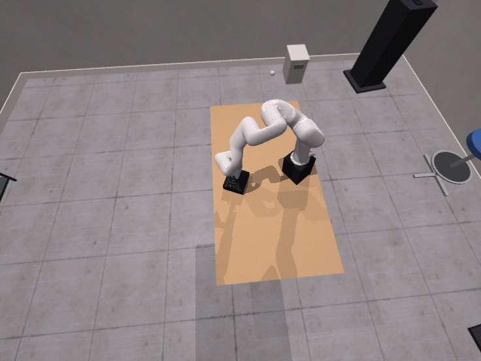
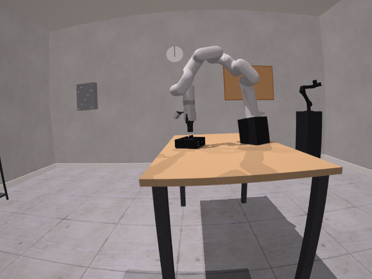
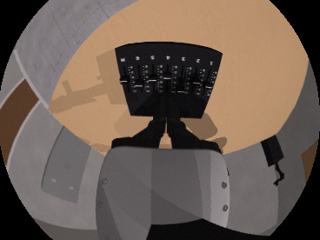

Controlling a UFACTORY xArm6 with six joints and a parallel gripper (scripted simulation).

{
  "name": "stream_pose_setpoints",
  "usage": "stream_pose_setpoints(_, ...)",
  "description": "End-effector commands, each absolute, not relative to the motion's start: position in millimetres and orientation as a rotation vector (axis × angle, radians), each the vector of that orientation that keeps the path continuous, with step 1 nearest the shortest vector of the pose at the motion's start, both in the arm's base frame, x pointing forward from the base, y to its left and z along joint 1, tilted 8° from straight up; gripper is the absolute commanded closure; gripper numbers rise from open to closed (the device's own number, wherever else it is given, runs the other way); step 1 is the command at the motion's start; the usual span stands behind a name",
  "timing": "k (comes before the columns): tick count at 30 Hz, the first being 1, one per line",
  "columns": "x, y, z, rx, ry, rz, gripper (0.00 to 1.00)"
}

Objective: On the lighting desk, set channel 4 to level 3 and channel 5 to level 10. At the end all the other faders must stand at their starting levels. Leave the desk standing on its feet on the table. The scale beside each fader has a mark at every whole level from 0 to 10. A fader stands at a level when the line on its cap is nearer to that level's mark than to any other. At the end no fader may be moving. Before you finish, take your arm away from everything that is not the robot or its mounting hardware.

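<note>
The lighting desk (image 2: 189, 142) is a small black box standing on its feet near the far left edge of the tan table; it also shows in the overhead view (image 1: 235, 182). In the wrist view the desk (image 3: 169, 82) shows a row of several faders with pale cap lines at differing heights; the numbers are too small to read. My gripper (image 2: 189, 128) hangs straight down, a little above the desk and clear of it. Its fingers (image 3: 167, 119) are shut together with nothing between them, tips over the desk's near edge around the middle faders.
The arm's black base block (image 2: 253, 130) stands on the table to the right of the desk. A black pedestal with a small device (image 2: 308, 132) stands on the floor beyond the table's right side.
</note>
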State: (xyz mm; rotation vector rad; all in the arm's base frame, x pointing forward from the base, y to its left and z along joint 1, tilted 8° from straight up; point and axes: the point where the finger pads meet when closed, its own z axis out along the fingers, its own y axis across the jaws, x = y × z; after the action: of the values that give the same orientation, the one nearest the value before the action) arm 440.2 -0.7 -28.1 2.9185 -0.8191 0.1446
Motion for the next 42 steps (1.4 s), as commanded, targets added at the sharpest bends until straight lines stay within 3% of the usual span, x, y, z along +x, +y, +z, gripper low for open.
stream_pose_setpoints(1,441,0,-23,2.919,-0.819,0.148,1.0)
stream_pose_setpoints(25,440,15,-26,2.943,-0.926,0.146,1.0)
stream_pose_setpoints(37,453,86,-30,2.957,-1.531,0.158,1.0)
stream_pose_setpoints(42,481,126,-21,2.83,-1.994,0.188,1.0)
